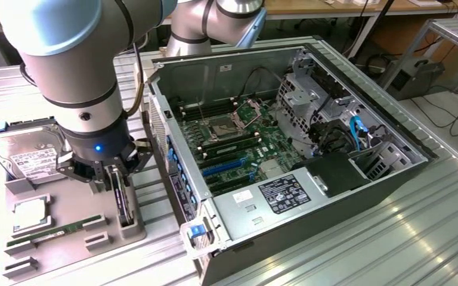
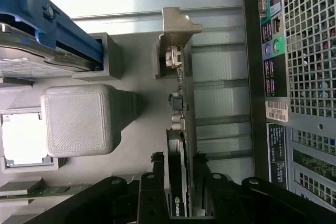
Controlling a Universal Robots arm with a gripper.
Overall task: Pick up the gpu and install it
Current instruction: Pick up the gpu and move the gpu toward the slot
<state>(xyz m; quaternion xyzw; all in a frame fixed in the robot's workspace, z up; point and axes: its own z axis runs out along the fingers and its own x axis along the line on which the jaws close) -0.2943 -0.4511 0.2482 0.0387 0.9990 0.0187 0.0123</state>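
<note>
On the exterior view's left, a grey holder tray (image 1: 74, 205) carries the spare parts, with a hard drive (image 1: 31, 159) at its far edge. The gpu (image 1: 123, 205) stands on edge in a slot of that tray, not yet lifted. The gripper (image 1: 108, 177) hangs straight over it, and the wrist view shows the black fingers (image 2: 152, 184) spread apart, one on each side of the card. Whether a pad already brushes the card I can't quite tell, as the gap there looks slim.

I'd judge this to be the pick-up step, at the point of grasping. It calls for a square closure on the card's flat faces and a straight pull out of the slot. Further right sits the open computer case (image 1: 372, 190), its blue expansion slots (image 1: 222, 168) bare on the motherboard (image 1: 241, 134).
</note>
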